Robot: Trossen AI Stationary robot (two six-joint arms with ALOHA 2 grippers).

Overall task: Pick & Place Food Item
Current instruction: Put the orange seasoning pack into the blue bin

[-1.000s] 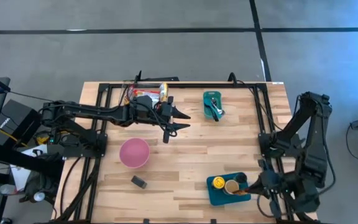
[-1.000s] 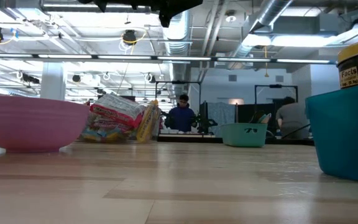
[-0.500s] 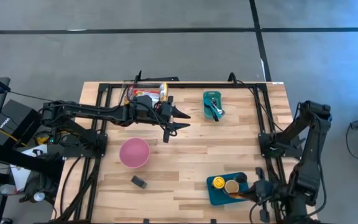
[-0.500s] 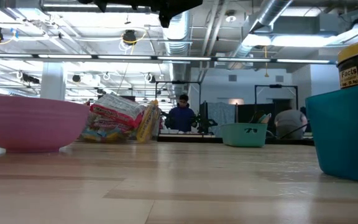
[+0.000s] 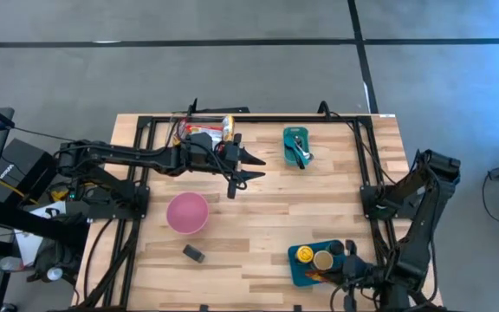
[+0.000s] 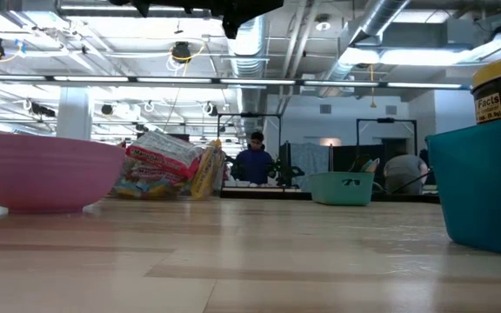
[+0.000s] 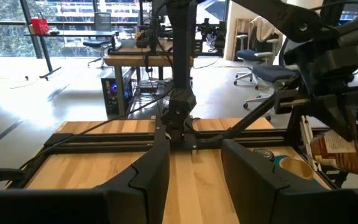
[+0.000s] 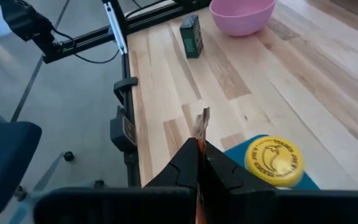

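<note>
Your right gripper point(image 8: 199, 144), fingers closed on a thin brown packet point(image 8: 202, 119), hovers just beside the teal bin point(image 5: 306, 270), at the counter edge.

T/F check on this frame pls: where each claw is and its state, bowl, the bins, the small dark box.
1. The right claw is shut on a thin brown packet. True.
2. The pink bowl lies tipped on its side. False: it stands upright on the table.
3. The left claw hangs open above the table, holding nothing. True.
4. The yellow-lidded jar sits in the light green bin. False: it sits in the teal bin at the near edge.
5. The small dark box is inside the pink bowl. False: it lies on the table beside it, apart.
</note>
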